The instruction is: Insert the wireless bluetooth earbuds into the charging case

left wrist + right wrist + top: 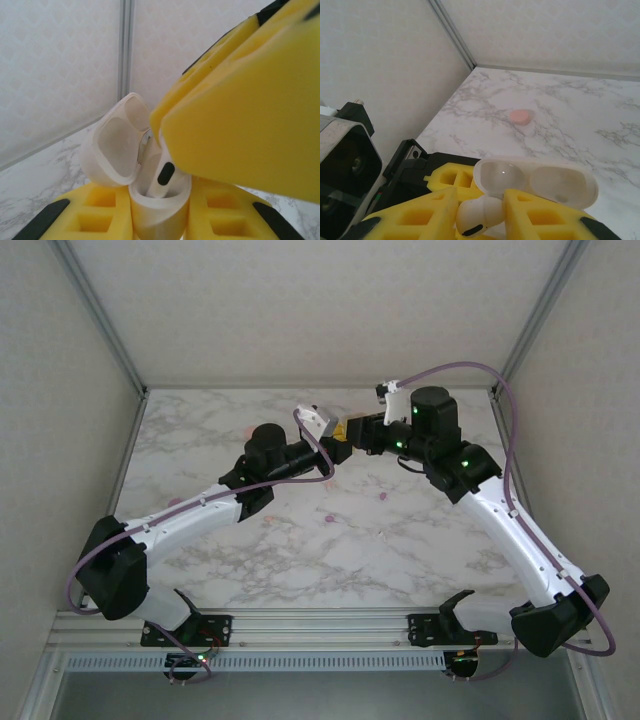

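Note:
In the left wrist view, a white charging case [160, 212] stands upright between my left gripper's [160, 220] yellow fingers, which are shut on it. Its lid [117, 145] is swung open to the left. A white earbud [162, 177] with a black patch has its stem down inside the case. My right gripper [480, 215] is partly open around that earbud's bulb, right above the open lid [540, 182]. From above, both grippers [343, 433] meet at the back middle of the marble table [400, 550].
A pink disc [521, 116] lies on the marble beyond the grippers. Two small pink pieces [381, 495] [331, 518] lie on the table in front of the arms. The enclosure walls [130, 380] and corner posts stand close behind.

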Robot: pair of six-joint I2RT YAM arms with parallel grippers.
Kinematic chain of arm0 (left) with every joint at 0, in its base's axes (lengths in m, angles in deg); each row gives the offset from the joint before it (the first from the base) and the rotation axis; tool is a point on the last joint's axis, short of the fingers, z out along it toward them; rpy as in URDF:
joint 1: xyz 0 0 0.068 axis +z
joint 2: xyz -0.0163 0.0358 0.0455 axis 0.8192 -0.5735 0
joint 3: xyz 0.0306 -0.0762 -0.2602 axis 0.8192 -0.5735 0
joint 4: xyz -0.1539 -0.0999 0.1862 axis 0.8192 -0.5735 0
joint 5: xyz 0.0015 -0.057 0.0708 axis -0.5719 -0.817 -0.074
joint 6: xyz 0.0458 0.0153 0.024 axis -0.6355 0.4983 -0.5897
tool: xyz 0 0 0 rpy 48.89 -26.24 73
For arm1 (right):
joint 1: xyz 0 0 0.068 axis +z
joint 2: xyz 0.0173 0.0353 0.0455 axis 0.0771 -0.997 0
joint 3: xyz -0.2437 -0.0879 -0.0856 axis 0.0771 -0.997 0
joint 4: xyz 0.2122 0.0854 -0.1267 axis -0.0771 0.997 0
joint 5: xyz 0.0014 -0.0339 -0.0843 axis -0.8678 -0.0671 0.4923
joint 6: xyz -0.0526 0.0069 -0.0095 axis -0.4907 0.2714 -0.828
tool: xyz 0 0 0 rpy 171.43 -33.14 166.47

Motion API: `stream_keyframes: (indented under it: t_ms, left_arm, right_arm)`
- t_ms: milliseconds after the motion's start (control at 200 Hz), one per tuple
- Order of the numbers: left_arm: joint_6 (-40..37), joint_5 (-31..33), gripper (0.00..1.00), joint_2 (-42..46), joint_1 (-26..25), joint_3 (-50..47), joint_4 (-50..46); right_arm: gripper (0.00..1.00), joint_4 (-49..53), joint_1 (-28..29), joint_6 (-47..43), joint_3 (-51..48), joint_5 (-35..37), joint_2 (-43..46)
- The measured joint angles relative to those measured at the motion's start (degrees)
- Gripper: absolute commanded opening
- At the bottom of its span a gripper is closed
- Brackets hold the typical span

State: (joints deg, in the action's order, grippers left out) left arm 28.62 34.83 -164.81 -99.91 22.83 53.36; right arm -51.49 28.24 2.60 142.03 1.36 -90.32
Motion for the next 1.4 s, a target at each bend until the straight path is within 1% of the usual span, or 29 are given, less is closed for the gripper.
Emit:
stream_keyframes:
  t_ms: [140,560,730,795,915,1060,1140,1400]
  left_arm:
    - [-0.02,0.00,0.20,0.00,0.00,0.00,0.00]
    - [-0.70,-0.04,0.20,-0.17,0.00,0.00,0.02]
    - [-0.90,-0.07,0.20,-0.17,0.00,0.02,0.02]
    - [-0.90,-0.11,0.19,-0.17,0.00,0.00,0.02]
    - [-0.87,-0.20,0.19,-0.17,0.02,0.00,-0.13]
    - [-0.87,-0.24,0.18,-0.17,0.04,0.02,-0.26]
    - [-0.87,-0.20,0.18,-0.17,0.04,0.02,-0.35]
    - [-0.37,-0.24,0.17,-0.17,0.13,0.00,-0.44]
  right_arm:
    - [0.32,1.57,0.02,-0.85,1.31,-0.13,-0.74]
    - [0.43,4.68,0.02,-0.98,3.61,0.22,-1.27]
    - [0.36,5.95,0.02,-0.57,4.79,0.46,-1.70]
    - [0.31,6.47,0.02,-0.55,5.29,0.44,-2.25]
    - [0.26,6.91,0.00,-0.59,5.68,0.26,-3.21]
    - [0.27,8.17,0.02,-0.37,7.04,0.44,-4.13]
    - [0.31,8.57,0.02,-0.37,7.43,0.35,-4.48]
    - [0.32,11.96,0.02,-2.32,9.77,-0.63,-5.55]
